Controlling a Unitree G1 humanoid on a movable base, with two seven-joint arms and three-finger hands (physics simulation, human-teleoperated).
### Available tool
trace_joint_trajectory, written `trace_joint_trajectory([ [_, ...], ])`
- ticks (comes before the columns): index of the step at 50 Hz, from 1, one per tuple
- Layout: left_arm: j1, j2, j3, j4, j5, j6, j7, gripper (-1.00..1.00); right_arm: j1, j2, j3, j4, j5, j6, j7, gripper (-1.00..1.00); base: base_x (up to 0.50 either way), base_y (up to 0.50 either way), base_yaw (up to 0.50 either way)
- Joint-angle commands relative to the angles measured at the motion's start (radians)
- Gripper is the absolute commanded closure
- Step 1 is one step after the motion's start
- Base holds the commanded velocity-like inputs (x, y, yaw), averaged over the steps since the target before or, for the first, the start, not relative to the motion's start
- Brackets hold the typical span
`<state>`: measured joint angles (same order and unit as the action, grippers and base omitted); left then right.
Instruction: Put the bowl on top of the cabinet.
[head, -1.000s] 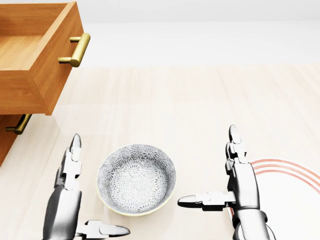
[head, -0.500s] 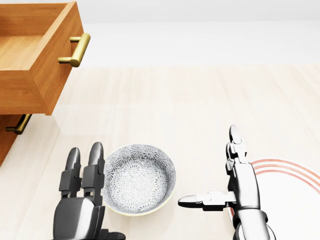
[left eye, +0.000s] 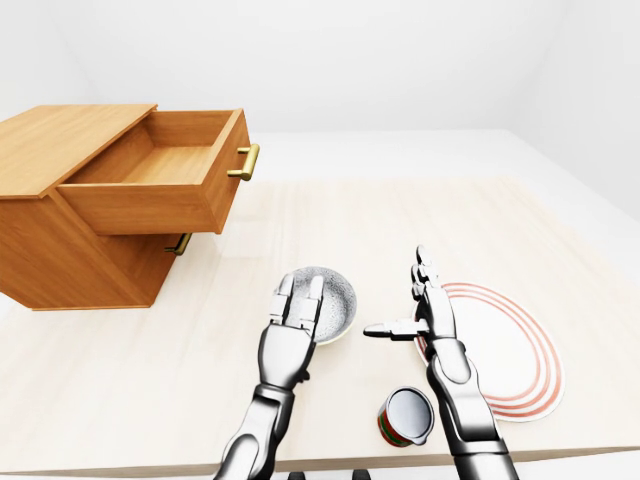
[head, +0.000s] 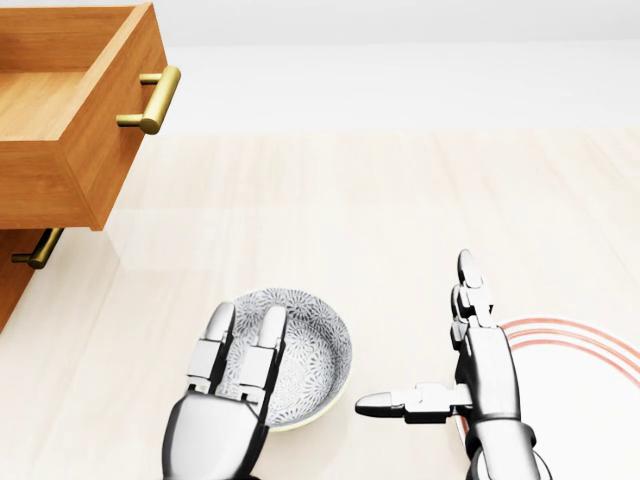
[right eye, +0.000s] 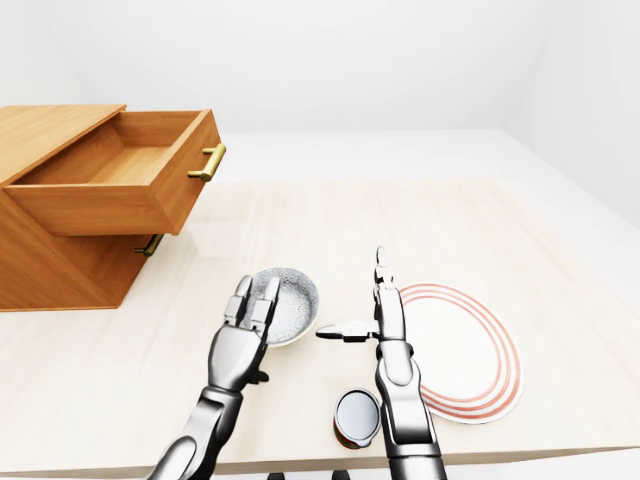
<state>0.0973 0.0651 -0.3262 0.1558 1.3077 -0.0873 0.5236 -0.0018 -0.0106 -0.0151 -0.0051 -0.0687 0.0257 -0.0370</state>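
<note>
The bowl (head: 300, 352) was seen upright at lower centre, mouth up, overlapped by the left hand (head: 222, 415), fingers (head: 268, 345) extended; the right hand (head: 470, 385) was spread beside it.

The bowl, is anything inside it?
The bowl shows only its patterned inside. The left hand hangs over its left part in the head view, hiding that part.

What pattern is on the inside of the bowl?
The bowl has a grey-and-white floral pattern inside with a pale cream rim, clearest in the head view.
</note>
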Motion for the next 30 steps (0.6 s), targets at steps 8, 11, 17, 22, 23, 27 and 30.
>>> trace_joint_trajectory([
  [8,-0.049,0.001,-0.007,0.117,0.061,0.0,0.0,0.02,-0.002,0.001,0.002,0.003,-0.003,-0.002,0.0,-1.0,0.0,0.0,0.0],
  [11,-0.046,0.003,-0.005,0.113,0.053,0.0,0.0,0.92,-0.001,0.001,0.002,0.001,-0.002,-0.004,0.0,-1.0,0.0,0.0,0.0],
  [17,-0.038,0.008,0.006,0.087,0.052,0.0,0.0,0.92,0.001,0.002,0.005,-0.003,-0.001,-0.007,0.004,-1.0,0.0,0.0,0.0],
  [22,-0.036,0.01,0.01,0.084,0.051,0.0,0.0,0.93,0.001,0.003,0.006,-0.004,-0.002,-0.005,0.004,-1.0,0.0,0.0,0.0],
  [23,-0.036,0.01,0.011,0.082,0.049,0.0,0.0,0.92,0.001,0.003,0.007,-0.003,-0.002,-0.005,0.004,-1.0,0.0,0.0,0.0],
  [27,-0.035,0.01,0.013,0.078,0.049,0.0,0.0,0.92,0.0,0.003,0.007,-0.003,-0.002,-0.005,0.004,-1.0,0.0,0.0,0.0],
  [30,-0.032,0.01,0.016,0.064,0.043,0.0,0.0,0.92,-0.001,0.003,0.007,0.0,-0.001,-0.006,0.004,-1.0,0.0,0.0,0.0],
])
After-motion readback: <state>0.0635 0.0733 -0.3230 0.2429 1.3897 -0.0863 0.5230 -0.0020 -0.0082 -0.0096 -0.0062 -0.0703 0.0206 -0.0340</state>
